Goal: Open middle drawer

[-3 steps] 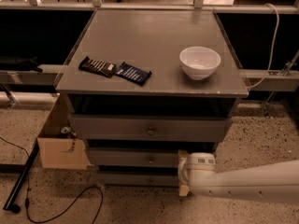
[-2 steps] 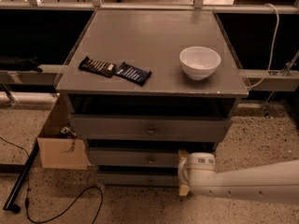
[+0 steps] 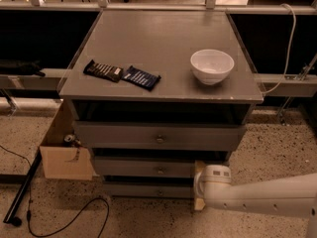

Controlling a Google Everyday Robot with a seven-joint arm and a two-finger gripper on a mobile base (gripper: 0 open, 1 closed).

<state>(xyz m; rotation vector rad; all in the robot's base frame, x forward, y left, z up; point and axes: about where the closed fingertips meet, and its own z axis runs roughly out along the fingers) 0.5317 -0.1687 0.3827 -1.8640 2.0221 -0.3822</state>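
Note:
The middle drawer (image 3: 143, 167) is the second of three grey fronts in the cabinet, with a small round metal knob (image 3: 160, 170) at its centre. It looks closed, set a little behind the top drawer (image 3: 158, 135). The bottom drawer (image 3: 148, 190) sits below it. My gripper (image 3: 199, 185) is at the end of the white arm (image 3: 257, 197), which reaches in from the right. It is low at the right end of the middle and bottom drawer fronts, to the right of the knob and apart from it.
On the cabinet top (image 3: 158, 38) are a white bowl (image 3: 212, 66) and two dark snack bars (image 3: 122, 74). A cardboard box (image 3: 64, 157) holding a can stands at the cabinet's left. A black cable (image 3: 74, 217) and a pole (image 3: 22, 192) lie on the floor.

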